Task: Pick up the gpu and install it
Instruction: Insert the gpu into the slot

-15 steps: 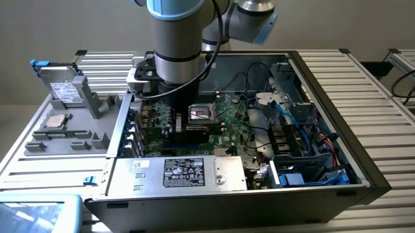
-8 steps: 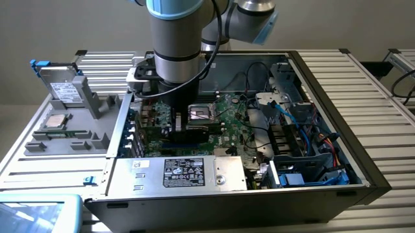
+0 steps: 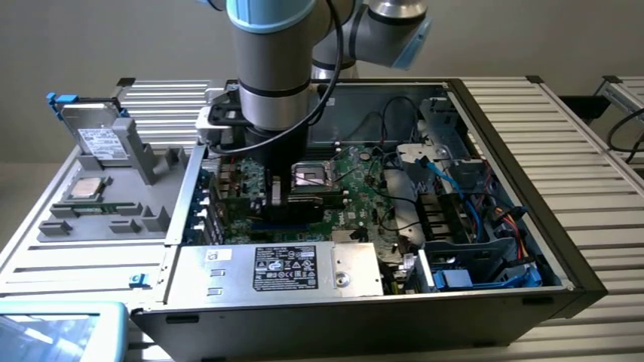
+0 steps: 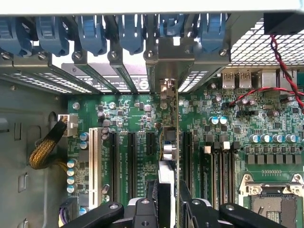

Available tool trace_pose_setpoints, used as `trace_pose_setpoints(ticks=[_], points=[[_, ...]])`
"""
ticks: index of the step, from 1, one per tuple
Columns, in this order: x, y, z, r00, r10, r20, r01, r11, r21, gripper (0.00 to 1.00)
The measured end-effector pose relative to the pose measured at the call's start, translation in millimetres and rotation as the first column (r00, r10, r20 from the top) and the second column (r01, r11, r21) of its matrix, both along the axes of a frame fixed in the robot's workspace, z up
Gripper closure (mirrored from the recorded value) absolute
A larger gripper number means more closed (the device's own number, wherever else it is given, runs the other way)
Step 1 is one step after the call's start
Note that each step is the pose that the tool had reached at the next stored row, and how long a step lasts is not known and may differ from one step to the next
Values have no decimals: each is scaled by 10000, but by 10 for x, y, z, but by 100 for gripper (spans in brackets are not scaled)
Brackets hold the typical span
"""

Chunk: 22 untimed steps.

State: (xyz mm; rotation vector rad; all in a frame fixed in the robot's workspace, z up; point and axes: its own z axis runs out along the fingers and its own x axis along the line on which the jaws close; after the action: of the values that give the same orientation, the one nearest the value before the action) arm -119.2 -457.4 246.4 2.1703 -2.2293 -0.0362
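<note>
Black fingers (image 4: 142, 211) of the gripper (image 4: 168, 211) sit closest, clamped on the gpu (image 4: 167, 147) — the card stands on edge between them. Its metal bracket is up against the rear slots of the computer case (image 3: 563, 249). The card stands over the green motherboard (image 4: 128, 114), among the long black slots — whether it is seated I cannot tell. Blue latches (image 4: 90, 33) line the rear wall.
</note>
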Motion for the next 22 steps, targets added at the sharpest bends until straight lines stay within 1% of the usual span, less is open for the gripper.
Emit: trace_pose_setpoints(ticks=[7,11,22], points=[[-15,0,-11,10000,2,-1,-2,10000,-2,72],[-21,13,-14,10000,1,-1,-1,10000,-6,72],[-23,15,-31,10000,0,-1,0,10000,-6,72]])
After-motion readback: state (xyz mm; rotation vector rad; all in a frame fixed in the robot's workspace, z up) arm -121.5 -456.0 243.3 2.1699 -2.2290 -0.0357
